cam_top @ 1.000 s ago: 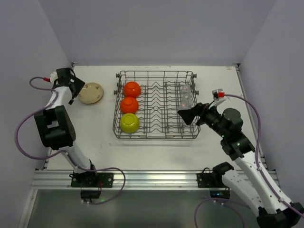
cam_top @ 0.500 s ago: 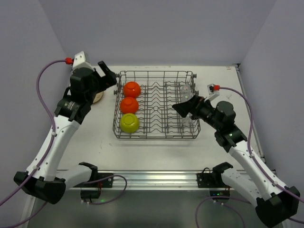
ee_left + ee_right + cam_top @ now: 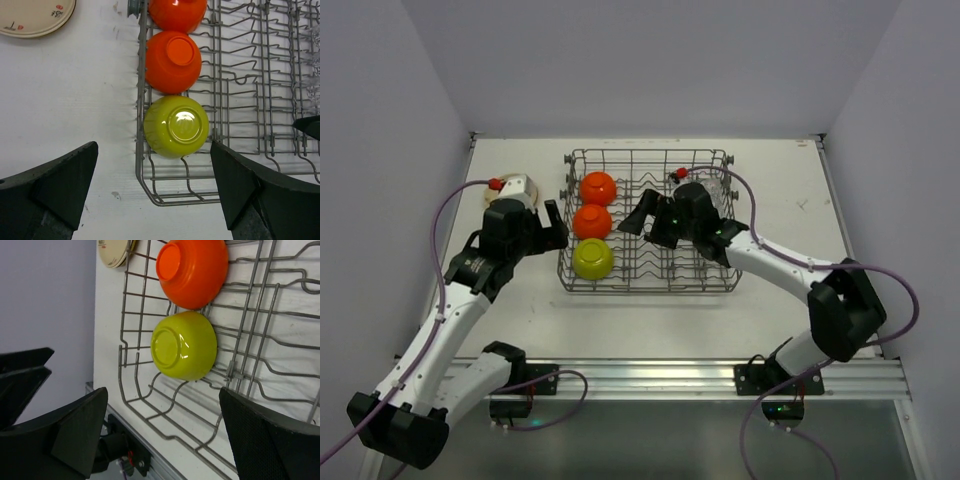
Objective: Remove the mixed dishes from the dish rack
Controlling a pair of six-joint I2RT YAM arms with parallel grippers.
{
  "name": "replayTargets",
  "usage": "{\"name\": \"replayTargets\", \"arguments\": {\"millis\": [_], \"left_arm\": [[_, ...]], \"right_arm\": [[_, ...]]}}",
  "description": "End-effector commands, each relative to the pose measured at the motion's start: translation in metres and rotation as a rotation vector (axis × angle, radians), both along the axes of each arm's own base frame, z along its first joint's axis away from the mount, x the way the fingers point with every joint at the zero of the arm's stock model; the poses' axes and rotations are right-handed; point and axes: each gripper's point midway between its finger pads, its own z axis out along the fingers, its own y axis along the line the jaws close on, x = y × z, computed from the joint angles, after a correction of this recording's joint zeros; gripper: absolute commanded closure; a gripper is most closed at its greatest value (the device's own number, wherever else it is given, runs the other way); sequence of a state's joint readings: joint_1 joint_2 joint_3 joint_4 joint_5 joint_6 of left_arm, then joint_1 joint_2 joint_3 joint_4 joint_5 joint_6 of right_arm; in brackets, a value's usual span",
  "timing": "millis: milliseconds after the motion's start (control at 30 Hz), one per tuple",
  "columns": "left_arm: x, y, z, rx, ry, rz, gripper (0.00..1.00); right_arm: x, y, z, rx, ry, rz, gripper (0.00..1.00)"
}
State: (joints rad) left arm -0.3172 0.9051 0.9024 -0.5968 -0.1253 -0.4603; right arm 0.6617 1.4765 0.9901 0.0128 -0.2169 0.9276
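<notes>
Left gripper [image 3: 556, 225] is spread wide and empty, hovering over the left wall of the rack [image 3: 650, 287], right by the green bowl [image 3: 176, 126]. Right gripper [image 3: 647, 222] is also spread and empty, over the rack's middle, facing the same bowl. We see three bowls upside down in the rack's left column: green nearest, two orange bowls [image 3: 172, 61] behind it, packed in a row. Plate [image 3: 35, 17] lies on the worktop [image 3: 770, 180], left of the rack.
</notes>
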Motion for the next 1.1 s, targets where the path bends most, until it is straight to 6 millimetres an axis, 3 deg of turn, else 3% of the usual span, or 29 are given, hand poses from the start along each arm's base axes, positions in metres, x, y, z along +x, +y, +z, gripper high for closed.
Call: {"name": "replayTargets", "arguments": {"millis": [0, 100, 167, 433, 500, 600, 767, 1067], "left_arm": [[-0.005, 0.000, -0.024, 0.046, 0.055, -0.036, 0.03], [-0.008, -0.010, -0.037, 0.011, 0.070, -0.088, 0.06], [-0.006, -0.015, -0.030, -0.011, 0.043, -0.105, 0.08], [-0.007, -0.033, -0.043, -0.049, 0.058, -0.202, 0.09], [-0.006, -0.030, -0.046, -0.040, 0.062, -0.185, 0.09], [-0.004, -0.023, -0.057, -0.016, 0.108, -0.138, 0.08], [-0.004, -0.028, -0.069, -0.016, 0.159, -0.163, 0.09], [-0.004, -0.027, -0.087, 0.006, 0.228, -0.159, 0.15]], "right_arm": [[0.014, 0.033, 0.016, 0.013, -0.019, -0.049, 0.06], [0.020, 0.045, -0.005, -0.041, 0.018, -0.078, 0.06], [0.020, 0.047, -0.018, -0.035, 0.047, -0.096, 0.06], [0.019, 0.045, -0.030, -0.071, 0.010, -0.074, 0.09], [0.015, 0.052, -0.027, -0.067, 0.006, -0.018, 0.09], [0.013, 0.059, -0.041, -0.101, 0.056, 0.017, 0.09], [0.014, 0.059, -0.060, -0.073, 0.102, -0.026, 0.09], [0.010, 0.070, -0.073, -0.024, 0.133, 0.010, 0.09]]}}
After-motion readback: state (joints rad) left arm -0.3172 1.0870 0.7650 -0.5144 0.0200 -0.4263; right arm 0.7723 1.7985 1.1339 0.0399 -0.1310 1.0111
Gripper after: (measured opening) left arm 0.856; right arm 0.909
